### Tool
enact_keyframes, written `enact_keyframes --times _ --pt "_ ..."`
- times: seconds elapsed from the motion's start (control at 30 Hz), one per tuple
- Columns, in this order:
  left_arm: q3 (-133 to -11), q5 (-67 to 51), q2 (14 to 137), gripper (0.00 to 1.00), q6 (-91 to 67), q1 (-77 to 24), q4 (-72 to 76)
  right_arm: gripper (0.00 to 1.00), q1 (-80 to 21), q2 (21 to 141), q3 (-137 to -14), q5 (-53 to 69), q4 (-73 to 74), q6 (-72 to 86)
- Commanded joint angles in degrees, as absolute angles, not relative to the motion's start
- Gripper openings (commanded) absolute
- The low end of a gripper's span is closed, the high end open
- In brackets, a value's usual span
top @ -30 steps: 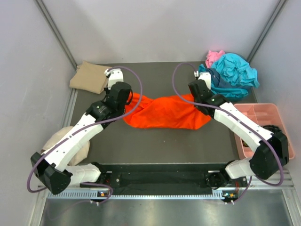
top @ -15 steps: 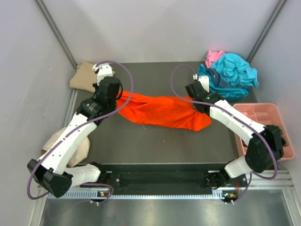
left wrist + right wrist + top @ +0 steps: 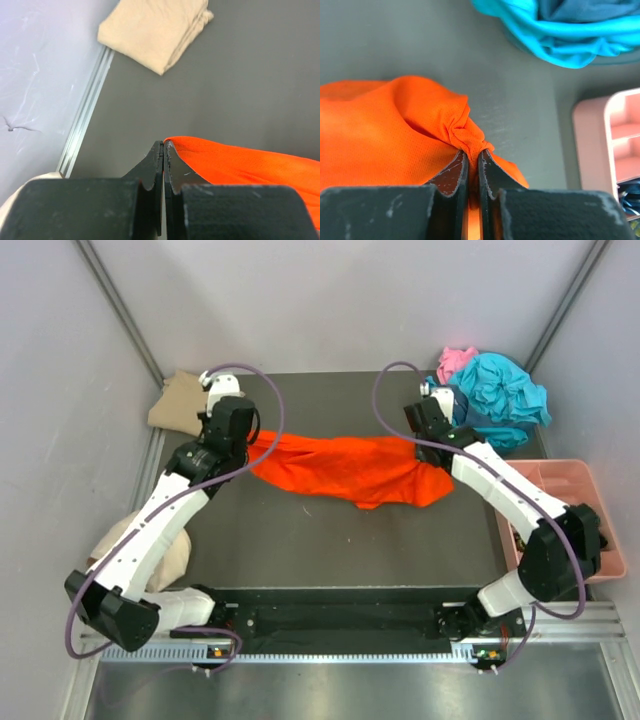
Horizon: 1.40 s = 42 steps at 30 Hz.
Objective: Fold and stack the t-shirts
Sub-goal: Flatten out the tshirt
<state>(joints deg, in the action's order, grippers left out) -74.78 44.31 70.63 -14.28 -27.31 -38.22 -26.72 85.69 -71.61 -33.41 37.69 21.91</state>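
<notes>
top view: the orange shirt [image 3: 340, 468] is stretched sideways across the middle of the table [image 3: 320, 540] between the two arms, and it sags toward the near side right of centre. the left gripper [image 3: 252, 440] is at its left end and the right gripper [image 3: 416, 443] at its right end. a folded tan shirt [image 3: 178, 405] lies in the far left corner. crumpled teal shirts [image 3: 505, 390] are heaped at the far right, with a pink shirt [image 3: 455, 362] behind them. a tray [image 3: 545, 466] sits at the right edge and a cream cap [image 3: 165, 565] near left, partly under the left arm.

left wrist: the left gripper [image 3: 163, 146] has its jaws pressed together, pinching the tip of the orange shirt [image 3: 240, 162], which runs off to the right. the tan shirt [image 3: 155, 30] lies beyond, well apart.

right wrist: the right gripper [image 3: 472, 155] is clamped on a bunched knot of the orange shirt [image 3: 385, 130]. a teal shirt [image 3: 560, 40] lies beyond it and the tray [image 3: 592, 130] is to the right.
</notes>
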Motion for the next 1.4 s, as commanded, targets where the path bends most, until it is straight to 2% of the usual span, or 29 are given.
enact_keyframes --times 0.0,0.17,0.3,0.53,0.63,0.7,0.73,0.77,0.83,0.87,0.9,0.93,1.07,1.23,1.37 --pt "-80.68 49.23 64.17 0.0 -12.39 -25.22 -40.07 0.0 -25.14 78.15 -72.08 -27.89 40.44 17.94" --pt "-82.97 40.62 55.91 0.0 -12.75 -25.22 -39.29 0.0 -25.22 65.41 -68.12 -7.6 38.76 14.77" --pt "-85.69 29.48 50.11 0.0 -12.57 -25.22 -37.54 0.0 -25.14 52.6 -69.69 2.08 41.13 12.93" --pt "-90.88 17.51 42.03 0.0 -14.67 -25.22 -37.62 0.0 -25.22 44.83 -76.46 17.82 50.01 11.16" --pt "-91.14 15.74 39.99 0.0 -15.64 -25.22 -35.96 0.0 -25.22 42.9 -75.24 25.9 50.19 11.86" --pt "-91.06 16.08 40.08 0.0 -15.82 -25.22 -35.16 0.0 -25.22 42.28 -73.92 26.89 48.61 12.57" --pt "-90.79 17.22 40.43 0.0 -15.82 -25.22 -34.81 0.08 -25.22 42.19 -72.18 26.02 47.91 13.0" --pt "-90.36 17.84 41.04 0.0 -15.91 -25.22 -34.11 0.31 -25.22 42.54 -71.46 22.36 47.03 13.79" --pt "-88.77 20.2 43.67 0.0 -17.04 -25.22 -34.01 0.57 -25.14 44.11 -69.27 17.6 46.67 14.85" --pt "-87.99 22.39 44.99 0.0 -17.22 -25.22 -33.75 0.81 -25.22 47.25 -68.65 11.66 46.67 15.98" --pt "-86.33 23.63 48.22 0.0 -17.49 -25.22 -33.75 0.92 -25.14 48.94 -68.12 7.95 46.67 16.78" --pt "-85.44 24.77 49.99 0.0 -18.19 -25.22 -33.58 0.98 -25.22 51.22 -67.16 0.95 46.5 17.74" --pt "-77.55 27.51 58.87 0.0 -18.37 -25.22 -27.0 0.99 -25.22 58.61 -63.82 -6.59 40.71 21.0" --pt "-71.98 26.72 69.59 0.0 -18.28 -25.22 -14.79 0.99 -25.22 63.54 -58.9 5.33 33.24 22.76" --pt "-72.86 23.04 76.72 0.0 -19.6 -25.22 -10.91 0.99 -25.84 64.07 -55.73 6.51 31.29 23.21"
